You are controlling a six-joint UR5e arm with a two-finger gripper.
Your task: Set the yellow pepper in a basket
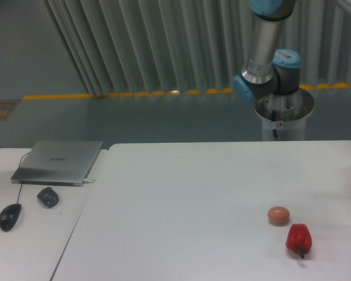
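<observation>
Fingers out of view, state impossible to tell; only arm [263, 52] behind bench [193, 199]. Red pepper [298, 239] just beside tan ball [278, 215]. Laptop [58, 161], mouse [10, 216] far left.

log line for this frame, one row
arm: raised behind table | gripper: out of view | yellow pepper: not visible | basket: not visible | table: red pepper, tan ball
</observation>
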